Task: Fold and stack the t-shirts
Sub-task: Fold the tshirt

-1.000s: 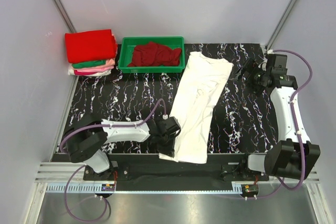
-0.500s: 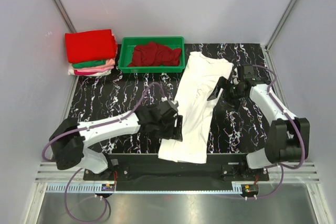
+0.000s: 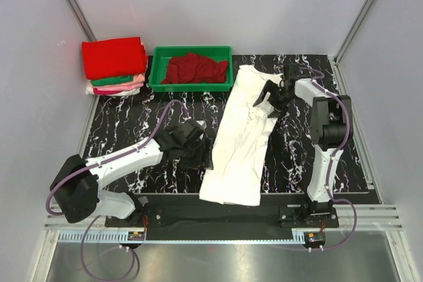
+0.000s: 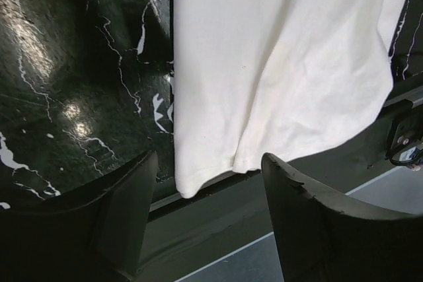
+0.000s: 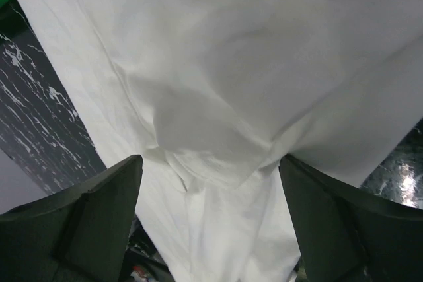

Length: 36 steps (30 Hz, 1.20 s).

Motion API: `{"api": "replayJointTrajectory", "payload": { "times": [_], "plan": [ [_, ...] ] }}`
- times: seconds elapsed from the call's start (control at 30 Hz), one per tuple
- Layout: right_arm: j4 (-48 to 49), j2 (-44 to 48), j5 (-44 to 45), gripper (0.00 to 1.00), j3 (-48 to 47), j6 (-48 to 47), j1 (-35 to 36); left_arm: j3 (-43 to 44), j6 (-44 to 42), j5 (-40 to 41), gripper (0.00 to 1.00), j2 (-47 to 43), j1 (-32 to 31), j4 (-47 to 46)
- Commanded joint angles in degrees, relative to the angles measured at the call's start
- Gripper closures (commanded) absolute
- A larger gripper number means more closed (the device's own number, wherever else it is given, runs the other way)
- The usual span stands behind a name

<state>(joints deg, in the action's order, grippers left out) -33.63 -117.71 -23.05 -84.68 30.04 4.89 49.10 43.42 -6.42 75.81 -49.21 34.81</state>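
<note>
Where pale grey walls (image 3: 231, 4) close in a black, white-veined counter (image 3: 132, 120), a folded stack of t-shirts (image 3: 114, 64), red on top, sits in the far left corner. Beside it is a green tray (image 3: 193, 87) of crumpled dark red cloth (image 3: 195, 69). The left hand (image 4: 210, 163) hovers partly open and empty at the near hem of the white t-shirt (image 3: 243, 140). That shirt lies lengthwise mid-counter, its hem overhanging the near edge. The right hand (image 5: 210, 163) gapes empty over its far end.
</note>
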Motion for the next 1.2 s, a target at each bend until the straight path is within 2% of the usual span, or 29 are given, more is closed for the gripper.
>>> {"api": "replayJointTrajectory", "payload": {
  "times": [0.0, 0.13, 0.23, 0.33, 0.37, 0.47, 0.5, 0.6, 0.7, 0.93, 1.0, 1.03, 1.07, 1.13, 1.17],
  "plan": [
    [-2.1, -5.4, 5.7, 0.08, -9.0, -1.7, 0.5, 0.3, -3.1, -2.2, 0.30, -0.2, 1.7, -3.2],
    [-10.1, -16.2, 11.9, 0.07, -22.2, -2.8, -0.2, 1.5, -4.8, -3.8, 0.31, 2.0, 3.4, -3.3],
    [-14.3, -24.5, 14.3, 0.07, -39.3, -3.0, -0.8, 2.0, -6.2, -4.8, 0.31, 3.4, 4.3, -3.7],
    [-17.5, -33.5, 15.2, 0.05, -50.6, -3.0, -0.9, 2.4, -6.9, -5.9, 0.31, 5.0, 5.3, -4.5],
    [-18.5, -35.7, 15.5, 0.05, -58.1, -2.4, -1.2, 2.7, -7.6, -6.1, 0.31, 5.7, 5.6, -4.7],
    [-21.0, -41.5, 15.8, 0.05, -67.9, -1.0, -2.0, 4.3, -8.6, -6.3, 0.32, 7.9, 6.1, -4.0],
    [-20.2, -41.5, 15.3, 0.05, -67.7, -0.8, -2.2, 4.8, -8.8, -6.3, 0.32, 8.1, 6.1, -4.1],
    [-16.9, -35.7, 14.5, 0.04, -59.3, -0.2, -2.7, 5.4, -8.5, -6.8, 0.32, 9.0, 6.1, -4.6],
    [-10.0, -25.8, 13.5, 0.00, -49.4, -2.2, -2.9, 5.7, -7.7, -7.6, 0.32, 9.1, 6.1, -6.7],
    [-14.9, -7.1, 15.7, 0.00, -42.7, -6.1, -3.7, 7.4, -6.4, -9.2, 0.33, 10.1, 5.9, -9.8],
    [-14.8, -1.9, 16.8, 0.00, -33.0, -7.0, -3.7, 7.0, -5.7, -9.3, 0.33, 10.8, 5.9, -11.3],
    [-14.5, 3.9, 17.4, 0.00, -28.9, -6.9, -3.7, 6.5, -5.3, -9.9, 0.33, 11.4, 5.6, -12.3],
    [-14.3, 6.9, 17.9, 0.00, -19.7, -6.3, -3.7, 6.1, -4.1, -10.2, 0.34, 11.7, 5.3, -13.3],
    [-12.0, 16.2, 17.7, 0.00, -9.4, -5.0, -3.7, 4.7, -2.7, -10.9, 0.34, 12.7, 3.8, -16.7],
    [-11.1, 19.5, 17.3, 0.01, 0.9, -3.7, -3.7, 4.3, -1.3, -10.9, 0.34, 13.1, 3.2, -17.8]
  ]
}}
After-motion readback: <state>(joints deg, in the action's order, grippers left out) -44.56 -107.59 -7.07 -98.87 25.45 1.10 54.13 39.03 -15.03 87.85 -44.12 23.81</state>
